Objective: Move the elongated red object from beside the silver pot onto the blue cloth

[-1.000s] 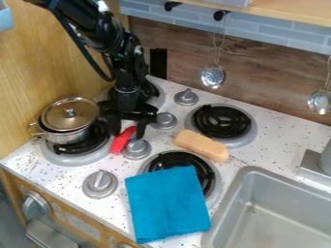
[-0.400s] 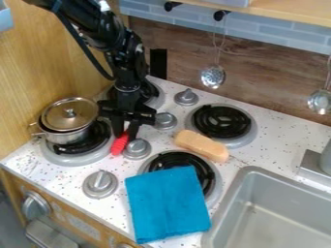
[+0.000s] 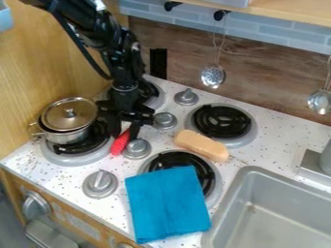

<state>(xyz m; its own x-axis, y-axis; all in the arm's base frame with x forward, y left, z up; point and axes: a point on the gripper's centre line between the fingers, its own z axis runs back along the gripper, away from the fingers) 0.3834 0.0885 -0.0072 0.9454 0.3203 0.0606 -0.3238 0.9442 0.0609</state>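
The black gripper (image 3: 125, 134) hangs over the left part of the stove top, between the lidded metal pot (image 3: 68, 116) and the silver knobs. Right below it is a small red ridged thing (image 3: 119, 144), its upper end partly hidden by the gripper. This red thing lies at a slant just left of a silver knob (image 3: 137, 148). I cannot tell whether the gripper holds it. To the right, a tan oblong block (image 3: 201, 145) lies between two black burners. A folded blue cloth (image 3: 168, 203) covers part of the front burner.
The pot stands on the front left burner, near the wooden side wall (image 3: 38, 63). A grey sink (image 3: 284, 213) takes up the lower right, with a faucet base (image 3: 311, 167) behind it. Metal utensils (image 3: 213, 76) hang along the back wall. Another knob (image 3: 100, 184) sits near the front edge.
Compared with the earliest frame, the gripper is slightly further left and covers the red thing's upper end differently. The pot, block and cloth have stayed put.
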